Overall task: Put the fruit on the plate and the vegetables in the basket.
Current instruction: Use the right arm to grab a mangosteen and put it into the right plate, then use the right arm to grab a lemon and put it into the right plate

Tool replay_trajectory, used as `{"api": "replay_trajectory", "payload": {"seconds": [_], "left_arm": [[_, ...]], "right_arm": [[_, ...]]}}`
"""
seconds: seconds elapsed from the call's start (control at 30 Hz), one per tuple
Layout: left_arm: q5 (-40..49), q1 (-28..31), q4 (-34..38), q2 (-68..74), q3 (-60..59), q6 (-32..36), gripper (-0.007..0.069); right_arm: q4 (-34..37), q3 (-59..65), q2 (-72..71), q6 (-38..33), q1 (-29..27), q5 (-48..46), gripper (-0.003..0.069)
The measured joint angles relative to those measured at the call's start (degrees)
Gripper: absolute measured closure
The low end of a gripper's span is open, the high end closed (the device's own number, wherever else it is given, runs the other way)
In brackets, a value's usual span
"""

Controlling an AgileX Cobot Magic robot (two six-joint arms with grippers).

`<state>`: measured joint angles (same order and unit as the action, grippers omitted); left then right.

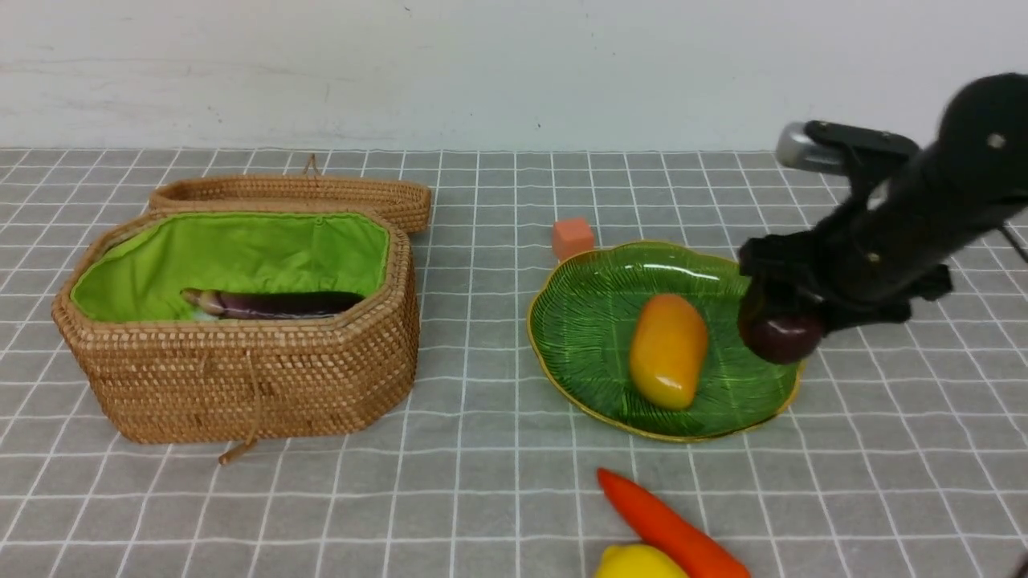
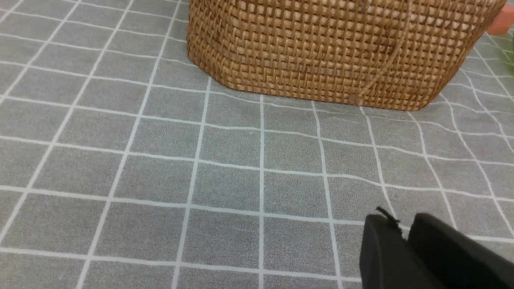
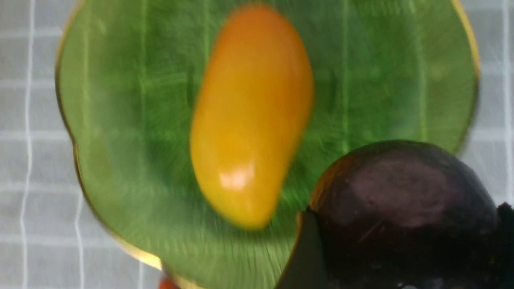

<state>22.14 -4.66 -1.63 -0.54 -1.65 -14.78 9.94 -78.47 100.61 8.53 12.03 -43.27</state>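
No writing, label or number can be read on the basket (image 1: 241, 377), plate (image 1: 586, 321) or anything else.

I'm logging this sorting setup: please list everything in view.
basket: one, tan wicker, green lining, left
lid: one, wicker, behind the basket
eggplant: one, purple, in the basket
cube: one, orange, behind the plate
plate: one, green, right of centre
mango: one, orange-yellow, on the plate
carrot: one, orange, in front of the plate
lemon: one, yellow, beside the carrot
maroon fruit: one, dark, held over the plate's edge
right gripper: one, black, shut on the maroon fruit
left gripper: one, black, slightly open, near the basket
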Motion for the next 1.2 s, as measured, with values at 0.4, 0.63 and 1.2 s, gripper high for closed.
{"api": "replay_trajectory", "payload": {"seconds": [0.4,0.63,1.2], "left_arm": [[0.00,0.00,0.00,0.00,0.00,0.00,0.0525],[0.00,0.00,0.00,0.00,0.00,0.00,0.0518],[0.00,0.00,0.00,0.00,0.00,0.00,0.0510]], "right_arm": [[-1.95,-3.95,9.77,1.46,0.00,-0.51,-0.0017],[-4.71,-3.29,2.56,0.61,0.98,-8.12,0.0048],[1.45,15.17,-9.27,-6.68,31.12,-7.84,0.0067]]}}
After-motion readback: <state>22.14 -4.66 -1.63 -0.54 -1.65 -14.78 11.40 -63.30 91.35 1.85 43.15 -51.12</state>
